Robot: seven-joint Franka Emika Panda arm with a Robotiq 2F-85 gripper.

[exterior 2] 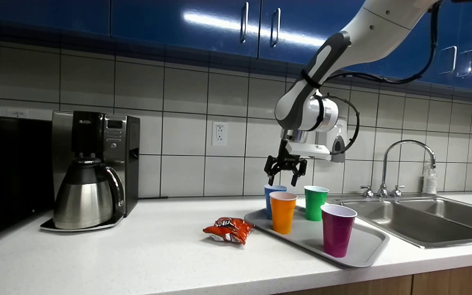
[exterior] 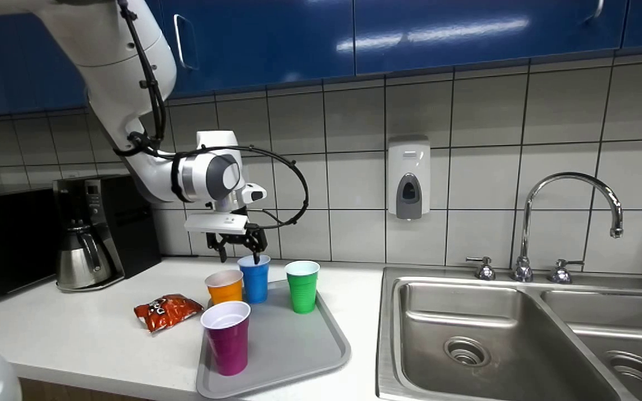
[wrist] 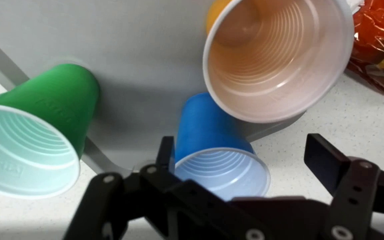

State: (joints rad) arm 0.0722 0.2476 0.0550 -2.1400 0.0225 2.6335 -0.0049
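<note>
Your gripper (exterior 2: 283, 180) has its fingers (wrist: 323, 163) spread wide apart, holding nothing. Nearest to you is the blue cup (wrist: 212, 130), fingertips right around or just above rim height; from the wrist view it shows between them, closer to one finger than the other (touching that one? can't tell from here).

Looks: solid blue outside, pale bluish white inside, thin whitish rim, fine ribs ringing the inner wall. It stands upright, mouth up, on the gray tray (exterior: 293, 345), at a back corner near the tiled wall (exterior: 354, 184).

Count for you: four cups, all upright on that tray. One blue; one orange cup (exterior 2: 282, 217), just beside the blue; one green cup (exterior: 302, 292), a bit apart from it; one purple cup (exterior 2: 336, 235), toward the front edge. One tray. One red snack bag (exterior: 168, 312), lying on the white counter (exterior 2: 117, 262) just beside the tray, lettering only partly readable.

Around you: one coffee maker (exterior 2: 115, 155) with one carafe (exterior 2: 84, 205) on its base, one outlet (exterior 2: 220, 134) and one soap dispenser (exterior: 409, 178) on the tiles, one sink (exterior: 388, 334) with two basins (exterior: 466, 317), one faucet (exterior: 525, 236), two handles (exterior: 485, 272).
</note>
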